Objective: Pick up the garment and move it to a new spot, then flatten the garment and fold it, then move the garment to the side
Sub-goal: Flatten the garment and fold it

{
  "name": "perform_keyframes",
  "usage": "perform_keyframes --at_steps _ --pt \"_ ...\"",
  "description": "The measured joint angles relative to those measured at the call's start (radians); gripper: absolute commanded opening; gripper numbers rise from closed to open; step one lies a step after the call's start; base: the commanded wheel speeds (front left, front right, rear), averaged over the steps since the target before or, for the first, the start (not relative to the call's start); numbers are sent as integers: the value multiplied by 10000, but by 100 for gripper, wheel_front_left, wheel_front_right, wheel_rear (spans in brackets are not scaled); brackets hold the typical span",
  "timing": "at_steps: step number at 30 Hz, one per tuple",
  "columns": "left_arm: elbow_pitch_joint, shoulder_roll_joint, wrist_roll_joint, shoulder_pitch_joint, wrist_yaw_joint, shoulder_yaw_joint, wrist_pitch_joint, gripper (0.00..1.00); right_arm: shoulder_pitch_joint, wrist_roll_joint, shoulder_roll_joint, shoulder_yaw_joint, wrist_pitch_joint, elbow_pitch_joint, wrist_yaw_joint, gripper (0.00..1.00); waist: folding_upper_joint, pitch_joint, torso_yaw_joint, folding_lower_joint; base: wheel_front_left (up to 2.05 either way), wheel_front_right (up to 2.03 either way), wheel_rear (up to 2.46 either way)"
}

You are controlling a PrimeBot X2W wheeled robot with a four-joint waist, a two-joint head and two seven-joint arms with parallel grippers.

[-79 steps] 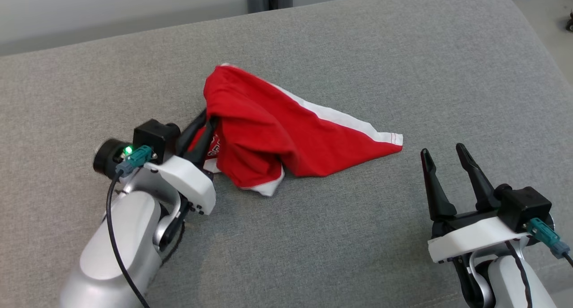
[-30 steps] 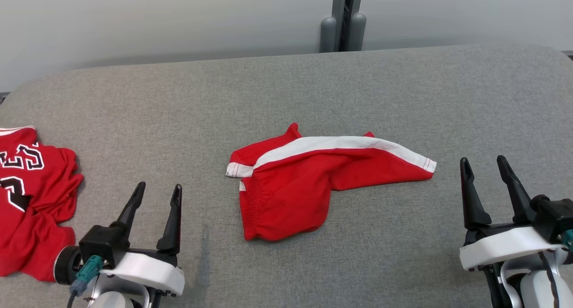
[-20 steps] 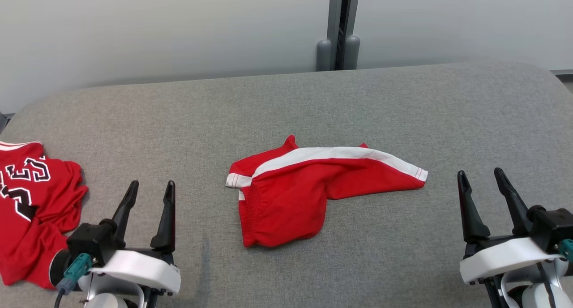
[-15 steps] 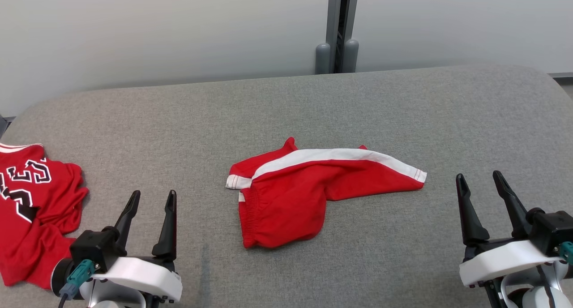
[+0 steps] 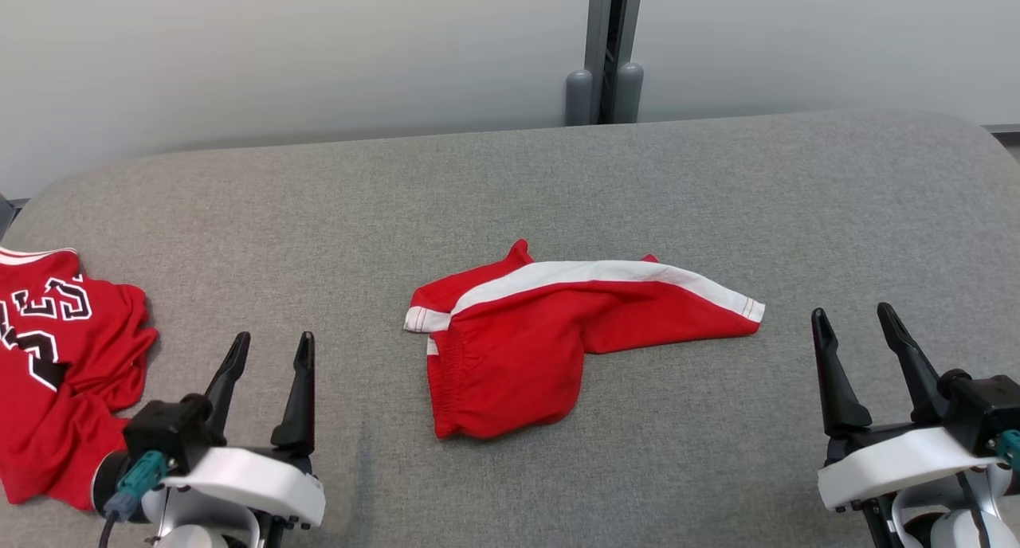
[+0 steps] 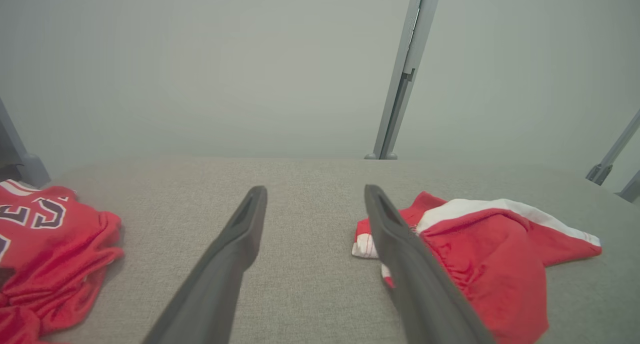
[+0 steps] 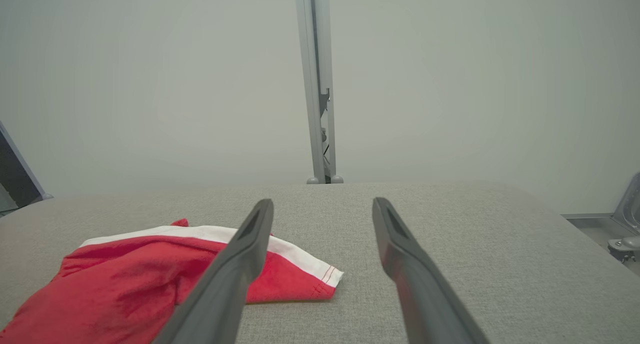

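The red shorts (image 5: 510, 357) (white stripe along the far edge) lie rumpled and half-folded in the middle of the grey cushion (image 5: 637, 182), one leg stretched rightward.

Dark fingers (image 5: 301, 389), white housings (image 5: 255, 484), teal plugs (image 5: 139, 472)

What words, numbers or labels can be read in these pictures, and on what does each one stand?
"ES": black letters with white edges on the red jersey; the picture's edge cuts the word, so this is only a part of it.
Black number below those letters: folded and cut off, not readable.
Shorts: no text, only a white stripe.
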Motion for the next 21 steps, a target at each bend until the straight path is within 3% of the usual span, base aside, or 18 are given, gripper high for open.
perform_keyframes --at_steps 6,14,21 --pt "282 -267 -422 -1027 -604 -408 761 100 -150 0 0 92 2 -44 0 100 0 314 -59 0 0 0 0" --pt "2073 -821 -1494 -2545 -1739 -1118 2698 100 -542 111 2 635 -84 174 0 100 0 812 -560 1 0 0 0" --pt "3390 -907 -1563 -3333 -2094 -1549 3231 100 -701 209 0 731 -291 493 0 100 0 1202 -1134 0 0 0 0"
